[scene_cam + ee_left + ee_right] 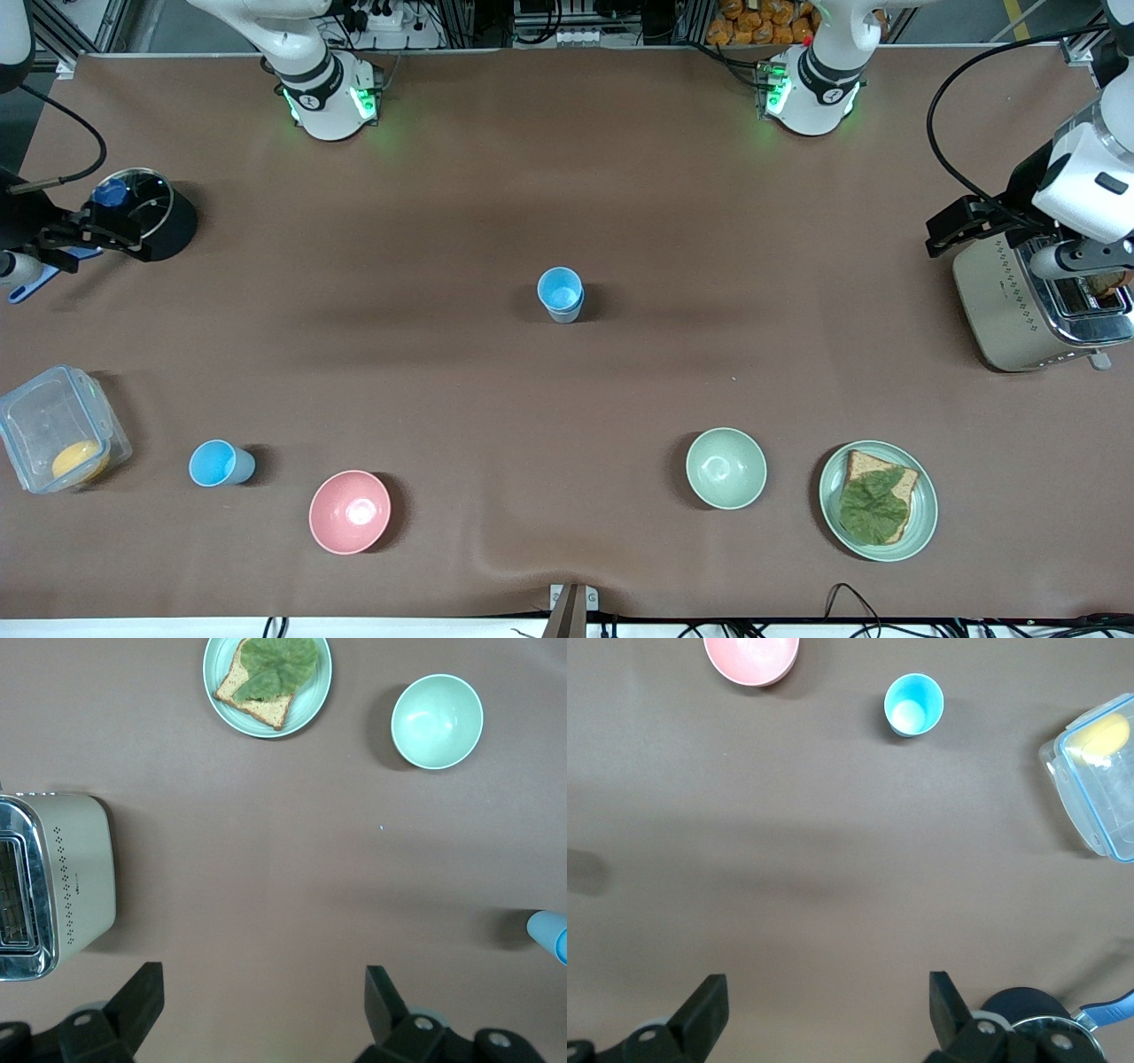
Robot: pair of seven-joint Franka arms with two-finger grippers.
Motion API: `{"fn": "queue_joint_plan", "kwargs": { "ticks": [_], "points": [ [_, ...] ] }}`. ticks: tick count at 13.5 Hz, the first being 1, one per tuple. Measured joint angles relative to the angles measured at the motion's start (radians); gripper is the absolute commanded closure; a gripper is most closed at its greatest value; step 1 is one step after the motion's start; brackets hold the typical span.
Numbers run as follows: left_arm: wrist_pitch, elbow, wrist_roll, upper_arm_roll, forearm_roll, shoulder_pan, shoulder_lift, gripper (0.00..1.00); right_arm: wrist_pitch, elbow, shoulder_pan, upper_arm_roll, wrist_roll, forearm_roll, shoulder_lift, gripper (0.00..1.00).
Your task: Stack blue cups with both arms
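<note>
One blue cup point(561, 295) stands upright mid-table; its edge shows in the left wrist view point(549, 935). A second blue cup point(220, 463) stands upright nearer the front camera, toward the right arm's end, between the clear box and the pink bowl; it also appears in the right wrist view point(914, 704). My left gripper point(263, 997) hangs open and empty beside the toaster point(1036, 301), seen in the front view as the left gripper point(961, 226). My right gripper point(828, 1001) is open and empty next to the black pot point(151, 217), the front view showing the right gripper point(71, 239).
A pink bowl point(349, 511), a pale green bowl point(726, 468) and a plate point(921, 523) with bread and lettuce line the near side. A clear lidded box point(58, 430) sits at the right arm's end.
</note>
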Motion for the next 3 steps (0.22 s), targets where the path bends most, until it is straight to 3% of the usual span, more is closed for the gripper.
{"fn": "queue_joint_plan", "kwargs": {
  "ticks": [3],
  "points": [
    [-0.01, 0.007, 0.001, -0.001, 0.0, 0.0, 0.0, 0.0, 0.0, -0.001, 0.0, 0.0, 0.0, 0.0, 0.0, 0.0]
  ]
}}
